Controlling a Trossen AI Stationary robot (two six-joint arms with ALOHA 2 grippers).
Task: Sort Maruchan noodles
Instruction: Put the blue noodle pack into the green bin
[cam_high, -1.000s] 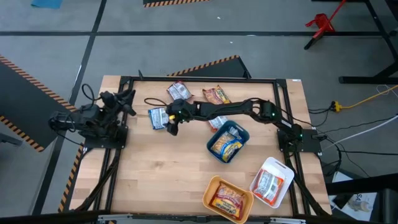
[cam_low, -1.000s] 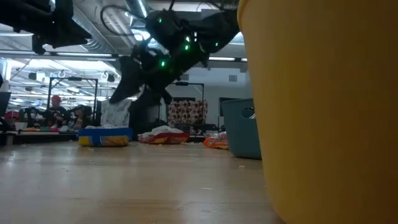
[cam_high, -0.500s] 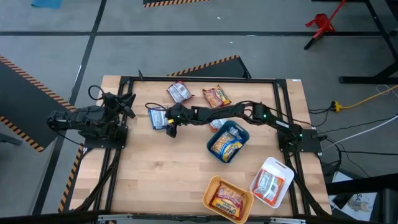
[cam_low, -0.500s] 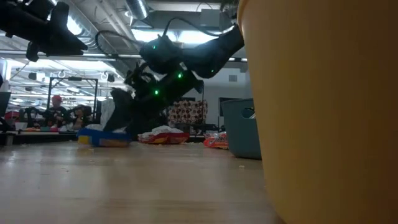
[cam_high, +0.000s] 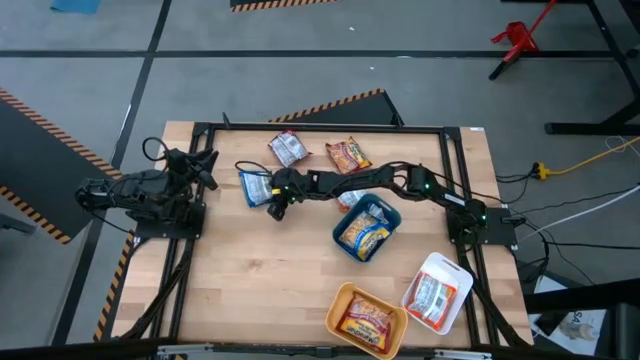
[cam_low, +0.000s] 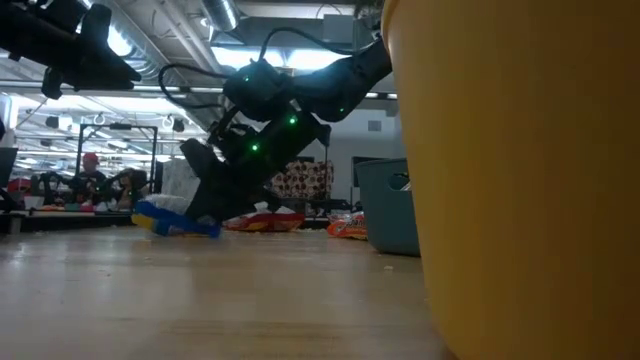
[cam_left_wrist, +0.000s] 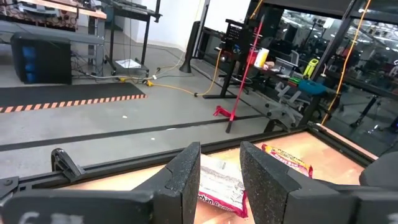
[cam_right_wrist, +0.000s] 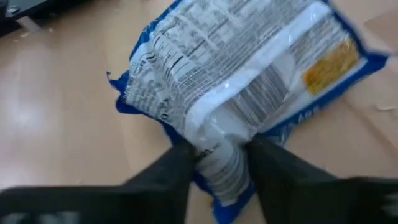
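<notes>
Starting at the near edge of the worktop (cam_high: 260, 280), the orange tray (cam_high: 366, 319) holds a red-yellow packet (cam_high: 367, 322), and the white tray (cam_high: 437, 292) beside it holds a red-and-white packet (cam_high: 432, 295); both sit as they did a second ago. In the low view the orange tray's wall fills the right side of the picture. Farther in, the teal tray (cam_high: 366, 229) carries a yellow-and-blue packet (cam_high: 364, 234), unchanged.

Beyond it, the right gripper (cam_high: 272, 203) reaches across the middle of the worktop to the blue-and-white packet (cam_high: 254, 187) lying left of centre. A second ago this gripper hung above the packet with its fingers spread wide; it has since dropped to the surface and its fingers have drawn in on the packet's edge. The right wrist view shows the two dark fingers (cam_right_wrist: 174, 177) pinching the white seam of the packet between them. In the low view one end of the packet is tipped up off the wood, where earlier it lay flat.

The left gripper (cam_high: 205, 163) waits at the left edge, raised, its fingers a little apart with nothing between them, as before.

Farthest back, a white-and-red packet (cam_high: 288, 148) and an orange packet (cam_high: 348, 154) lie apart near the rear rail, unmoved.
</notes>
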